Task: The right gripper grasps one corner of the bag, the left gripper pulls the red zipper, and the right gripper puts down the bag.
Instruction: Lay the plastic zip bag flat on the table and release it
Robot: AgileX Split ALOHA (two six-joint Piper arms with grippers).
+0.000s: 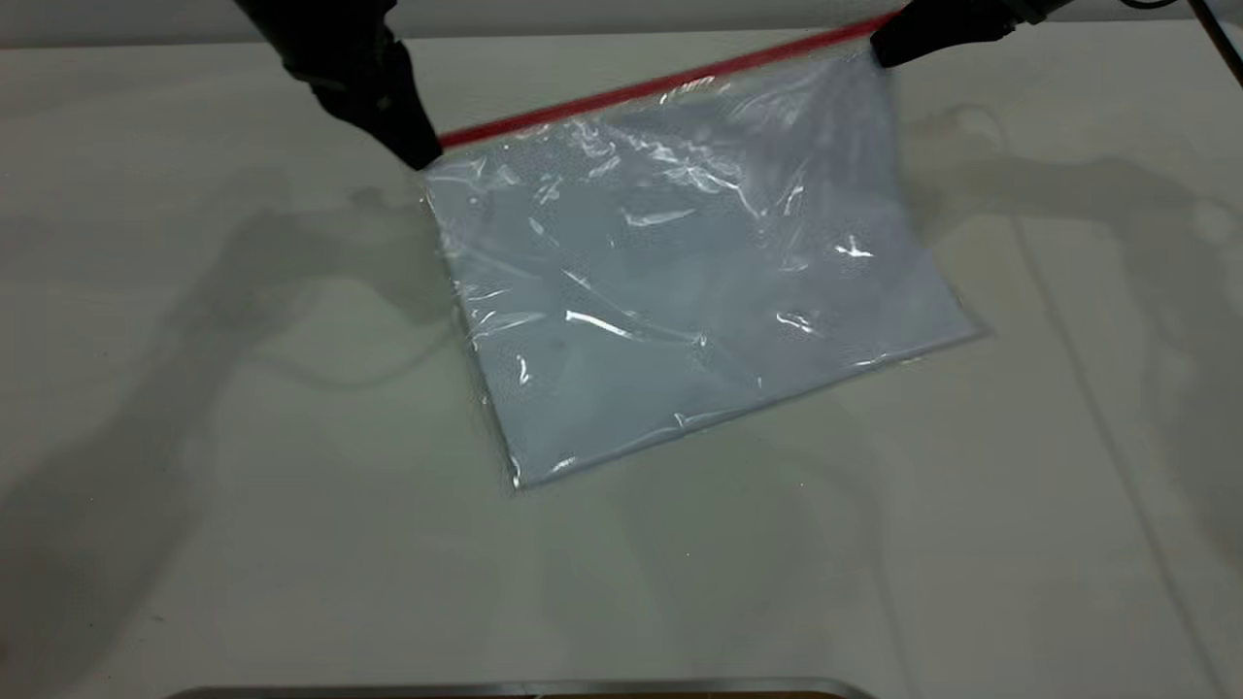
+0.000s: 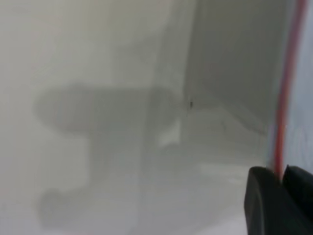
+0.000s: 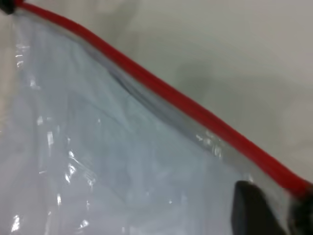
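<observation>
Pinching bag (image 1: 680, 291) corner: right claw (image 1: 889, 49); left claw (image 1: 418, 150) seemingly clamped on red zipper (image 1: 631, 94).

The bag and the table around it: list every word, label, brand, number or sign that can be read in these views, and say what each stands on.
None: no text, label, brand, number or sign can be read in any view.
The bag: clear plastic over pale sheets, glare only, no print seen.
The red zipper: a plain red strip, unmarked.
The left gripper and right gripper: plain black, unmarked.
The table: bare, pale, with shadows only.
</observation>
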